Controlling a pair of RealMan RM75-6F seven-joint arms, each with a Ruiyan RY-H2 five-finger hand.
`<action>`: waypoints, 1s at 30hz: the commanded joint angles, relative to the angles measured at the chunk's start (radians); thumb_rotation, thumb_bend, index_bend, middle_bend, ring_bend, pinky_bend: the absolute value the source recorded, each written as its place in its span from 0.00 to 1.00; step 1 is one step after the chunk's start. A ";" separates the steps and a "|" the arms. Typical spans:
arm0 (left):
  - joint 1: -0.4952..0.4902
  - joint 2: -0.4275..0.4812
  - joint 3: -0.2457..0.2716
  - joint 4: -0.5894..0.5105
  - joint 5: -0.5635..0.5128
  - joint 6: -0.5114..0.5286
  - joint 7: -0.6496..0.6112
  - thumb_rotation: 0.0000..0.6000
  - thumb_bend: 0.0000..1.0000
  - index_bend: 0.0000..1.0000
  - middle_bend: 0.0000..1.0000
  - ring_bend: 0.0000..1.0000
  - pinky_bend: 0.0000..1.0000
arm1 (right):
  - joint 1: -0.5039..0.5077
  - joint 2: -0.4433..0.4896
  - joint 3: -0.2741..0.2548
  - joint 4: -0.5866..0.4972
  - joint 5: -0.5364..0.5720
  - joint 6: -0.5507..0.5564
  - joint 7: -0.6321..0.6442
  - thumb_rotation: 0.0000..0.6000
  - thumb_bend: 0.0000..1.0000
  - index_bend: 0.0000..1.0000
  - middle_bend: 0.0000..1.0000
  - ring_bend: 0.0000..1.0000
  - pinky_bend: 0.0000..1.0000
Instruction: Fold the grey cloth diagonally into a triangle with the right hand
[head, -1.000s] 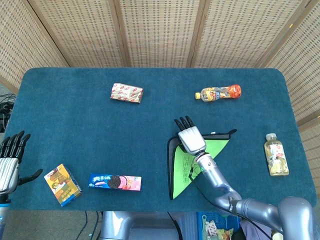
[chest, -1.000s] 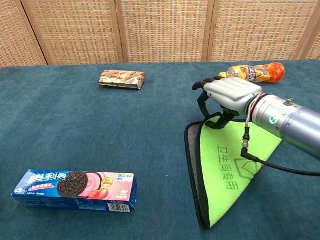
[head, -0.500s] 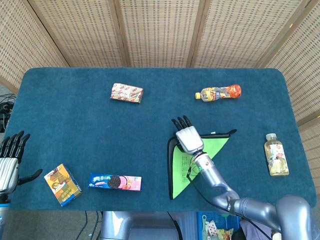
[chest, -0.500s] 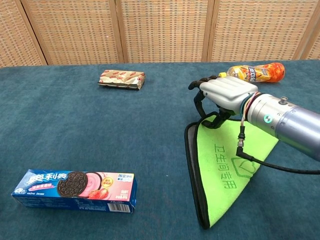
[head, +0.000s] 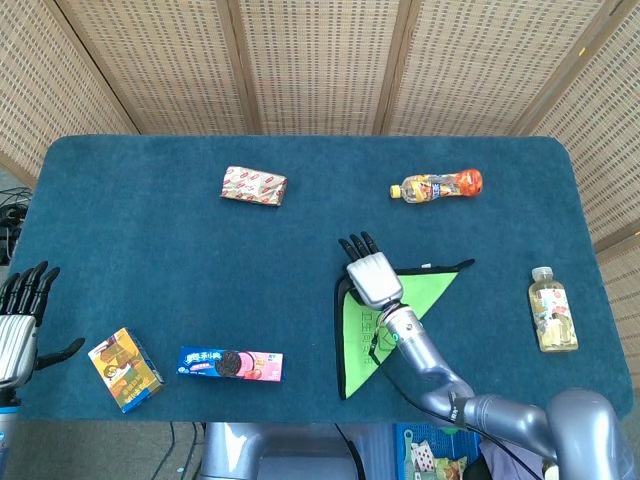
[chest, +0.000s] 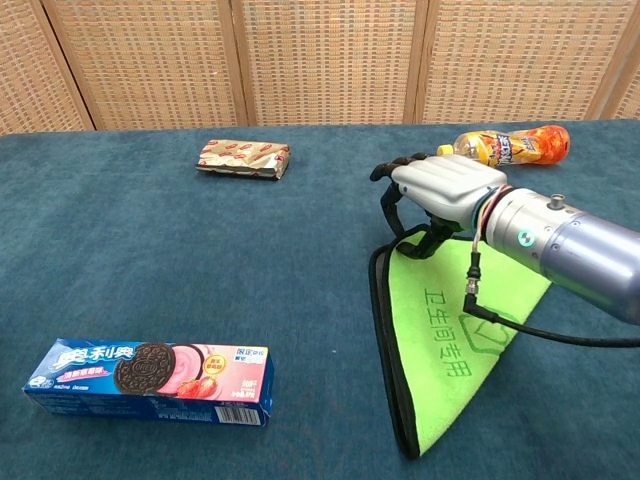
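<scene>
- Head view: your right hand (head: 372, 277) sits over the far-left corner of the cloth (head: 385, 320), which lies toward the near right of the table (head: 150, 260), already a triangle with its green face up and dark edge showing. The fold looks essentially made, so the step in hand is finishing at that corner. Next you want to lift clear without dragging the top layer.
- Head view: your left hand (head: 20, 322) hovers over the table's near-left edge, released, fingers apart, holding nothing; its wrist is cut off by the frame.
- Chest view: the right hand (chest: 440, 190) has its fingers curled down above the cloth's (chest: 450, 340) corner. The palm hides the tips, so I cannot tell whether they pinch fabric or hang free. The cloth's right point is hidden behind the forearm.
</scene>
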 joint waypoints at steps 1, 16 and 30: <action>0.000 0.000 0.000 0.000 0.000 0.000 0.000 1.00 0.15 0.00 0.00 0.00 0.00 | 0.002 -0.001 0.002 0.000 0.003 0.000 0.000 1.00 0.45 0.61 0.10 0.00 0.00; -0.001 0.000 0.002 -0.001 0.000 -0.004 0.001 1.00 0.15 0.00 0.00 0.00 0.00 | 0.007 -0.005 0.001 0.015 0.026 -0.017 -0.003 1.00 0.43 0.46 0.01 0.00 0.00; -0.001 -0.001 0.003 -0.003 0.005 0.000 0.003 1.00 0.15 0.00 0.00 0.00 0.00 | -0.005 0.030 -0.002 -0.023 0.041 0.001 -0.027 1.00 0.29 0.22 0.00 0.00 0.00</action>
